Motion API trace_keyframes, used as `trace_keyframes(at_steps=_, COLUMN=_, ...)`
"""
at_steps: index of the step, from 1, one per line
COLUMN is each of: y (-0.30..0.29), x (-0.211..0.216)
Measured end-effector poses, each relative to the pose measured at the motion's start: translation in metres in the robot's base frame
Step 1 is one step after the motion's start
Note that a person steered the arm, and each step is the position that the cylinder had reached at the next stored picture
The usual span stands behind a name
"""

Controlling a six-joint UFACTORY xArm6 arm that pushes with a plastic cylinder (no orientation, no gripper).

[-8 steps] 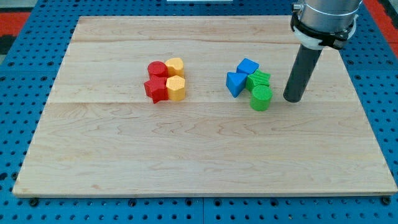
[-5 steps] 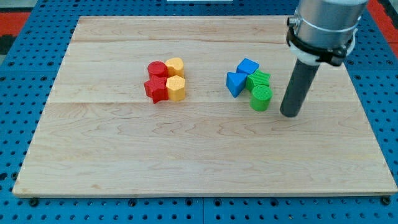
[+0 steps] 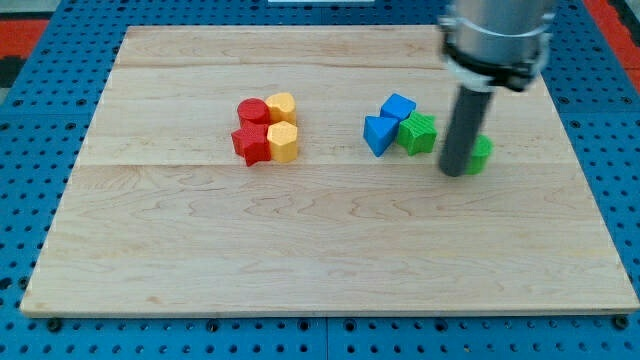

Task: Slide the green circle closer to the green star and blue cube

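Standing by the table, I see the rod planted with my tip [image 3: 455,172] on the wood, just to the view's right of the green star [image 3: 418,133] and slightly lower; there are no fingers on this arm to be wide or narrow, only the bare rod end. The green circle [image 3: 481,152] peeks out from behind the rod on its far side, so the tip sits between it and the star, and the circle lies apart from the star with a gap between them. The blue cube [image 3: 398,106] rests touching the star at its upper left, and a blue triangular block [image 3: 379,134] is pressed against the star's left side. By my judgement the closing push is not done: the tip is on the wrong side of the circle, so the next move calls for going around to the circle's right and nudging it leftward toward the star. Well to the left of the star sits a tight cluster: a red circle [image 3: 252,110], a red star [image 3: 250,145] and two yellow blocks [image 3: 282,125]. All of it lies on a pale wooden board [image 3: 300,260], which rests on a blue perforated surface [image 3: 30,180].
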State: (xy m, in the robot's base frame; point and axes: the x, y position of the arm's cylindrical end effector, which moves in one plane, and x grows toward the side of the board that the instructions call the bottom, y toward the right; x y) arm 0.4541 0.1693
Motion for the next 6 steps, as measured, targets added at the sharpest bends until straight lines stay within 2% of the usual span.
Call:
trace_keyframes(at_steps=2, y=0.047, x=0.020)
trace_keyframes(at_steps=3, y=0.055, x=0.015)
trace_keyframes(at_steps=5, y=0.053, x=-0.099)
trace_keyframes(at_steps=6, y=0.043, x=-0.134)
